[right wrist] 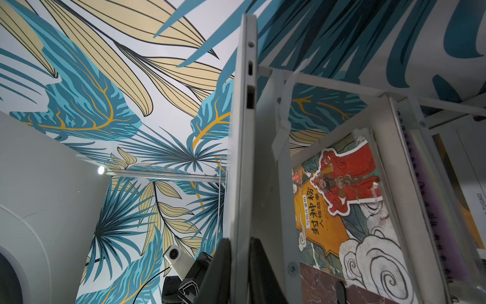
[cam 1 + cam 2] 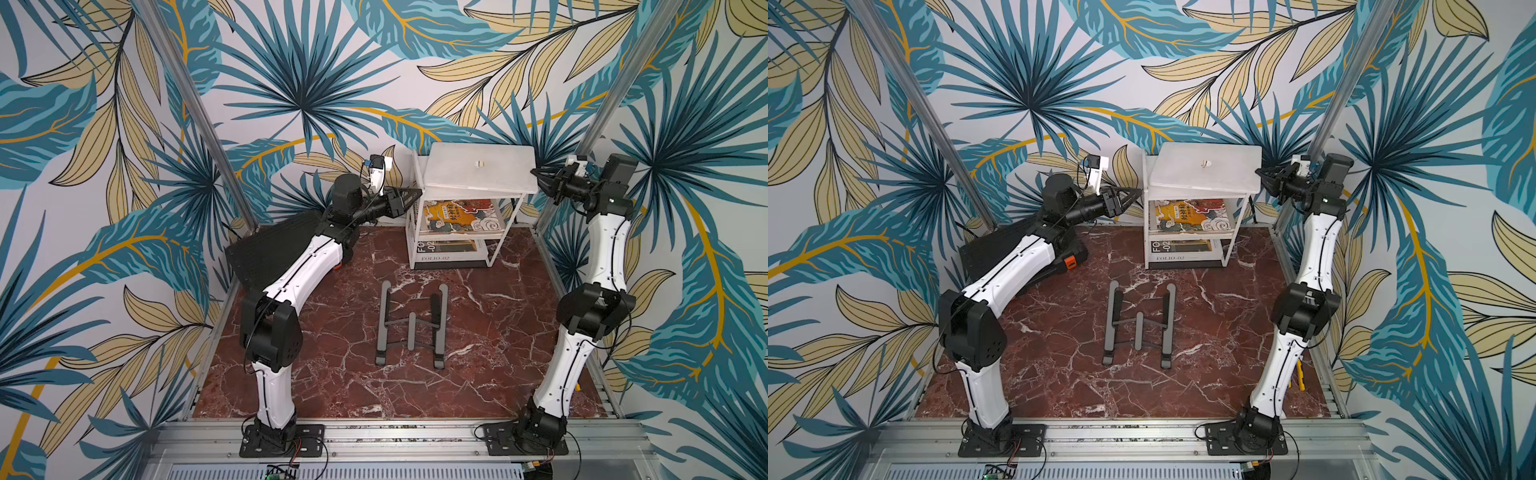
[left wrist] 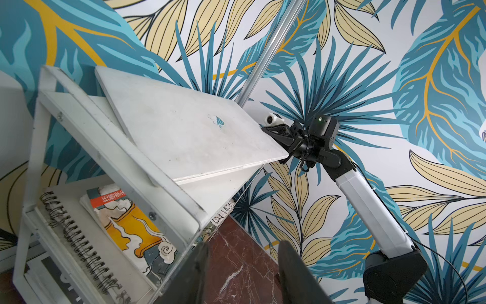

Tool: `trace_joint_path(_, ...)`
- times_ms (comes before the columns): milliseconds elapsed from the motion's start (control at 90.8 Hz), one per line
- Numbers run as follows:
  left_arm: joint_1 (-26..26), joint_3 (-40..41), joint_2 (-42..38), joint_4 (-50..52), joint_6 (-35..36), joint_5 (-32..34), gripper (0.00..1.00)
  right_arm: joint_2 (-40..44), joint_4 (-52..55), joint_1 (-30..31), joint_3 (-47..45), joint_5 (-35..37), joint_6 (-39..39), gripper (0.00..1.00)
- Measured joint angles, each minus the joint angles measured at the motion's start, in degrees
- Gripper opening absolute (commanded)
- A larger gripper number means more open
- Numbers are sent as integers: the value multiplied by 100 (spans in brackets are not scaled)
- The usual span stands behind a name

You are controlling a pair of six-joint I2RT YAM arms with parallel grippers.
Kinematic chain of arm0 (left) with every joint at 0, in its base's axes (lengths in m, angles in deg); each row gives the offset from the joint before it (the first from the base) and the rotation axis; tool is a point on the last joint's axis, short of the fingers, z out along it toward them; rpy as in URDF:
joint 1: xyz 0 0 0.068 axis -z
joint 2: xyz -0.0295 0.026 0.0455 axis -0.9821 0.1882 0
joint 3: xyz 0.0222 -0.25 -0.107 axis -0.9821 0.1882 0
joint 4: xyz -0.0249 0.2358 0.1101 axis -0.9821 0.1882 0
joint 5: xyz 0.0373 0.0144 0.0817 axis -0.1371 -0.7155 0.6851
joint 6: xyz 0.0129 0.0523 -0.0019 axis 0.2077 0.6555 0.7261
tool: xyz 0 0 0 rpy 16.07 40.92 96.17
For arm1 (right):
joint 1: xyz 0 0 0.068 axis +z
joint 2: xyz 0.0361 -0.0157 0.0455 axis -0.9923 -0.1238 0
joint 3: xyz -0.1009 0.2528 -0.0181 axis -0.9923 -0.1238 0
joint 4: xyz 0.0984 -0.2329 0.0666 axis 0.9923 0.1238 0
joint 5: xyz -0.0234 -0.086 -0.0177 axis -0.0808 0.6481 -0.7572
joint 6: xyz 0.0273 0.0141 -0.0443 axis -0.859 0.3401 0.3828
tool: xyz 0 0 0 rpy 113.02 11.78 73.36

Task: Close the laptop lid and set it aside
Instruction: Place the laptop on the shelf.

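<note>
right wrist view: right gripper (image 1: 240,246) pinches the closed laptop (image 1: 246,131) by its edge; left gripper (image 3: 243,248) half open, empty. thin grip may slip, dropping it off the shelf rack (image 3: 105,150).

Top views: high over the front edge, facing down and toward the back wall; both take in the whole surface (image 2: 498,332), both arms and the shelf rack (image 2: 417,232).
Left wrist: behind the left gripper (image 3: 243,273), near the shelf rack, facing across the laptop (image 3: 184,131) to the right gripper (image 3: 273,144).
Right wrist: hard against the laptop's side edge, sighting along it.
Shared: laptop and shelf rack, in all views.
</note>
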Motion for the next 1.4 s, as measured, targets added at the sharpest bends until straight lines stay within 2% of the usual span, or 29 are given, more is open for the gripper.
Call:
trace_joint_path(198, 0, 83, 2, -140, -107, -9, 46, 2, -107, 7, 13, 133, 76, 29)
trace_joint_path(286, 0, 114, 2, -197, -129, -9, 46, 13, -74, 7, 20, 197, 227, 30)
trace_joint_path(496, 0, 181, 2, -302, -146, -9, 47, 31, -33, 9, -7, 308, 426, 47)
trace_joint_path(804, 0, 310, -66, -256, 28, 116, 51, 503, 149, 57, -345, 457, 879, 55)
trace_joint_path(837, 0, 328, -92, -221, 61, 138, 51, 542, 192, 61, -345, 474, 914, 58)
trace_joint_path(903, 0, 374, -170, -210, 107, 173, 52, 603, 332, 63, -352, 503, 997, 71)
trace_joint_path(958, -2, 444, -267, -201, 151, 214, 52, 627, 428, 66, -367, 538, 1165, 75)
trace_joint_path(1046, -11, 588, -466, -151, 254, 323, 55, 693, 640, 68, -422, 643, 1379, 75)
trace_joint_path(1113, -13, 682, -636, -70, 378, 433, 62, 758, 752, 68, -492, 688, 1488, 76)
trace_joint_path(1190, -26, 772, -820, -11, 485, 562, 63, 787, 800, 68, -505, 728, 1569, 75)
trace_joint_path(1267, -50, 863, -994, 4, 577, 656, 63, 798, 850, 68, -505, 763, 1626, 69)
trace_joint_path(1399, -98, 1032, -1252, 33, 684, 789, 64, 807, 966, 74, -542, 863, 1731, 64)
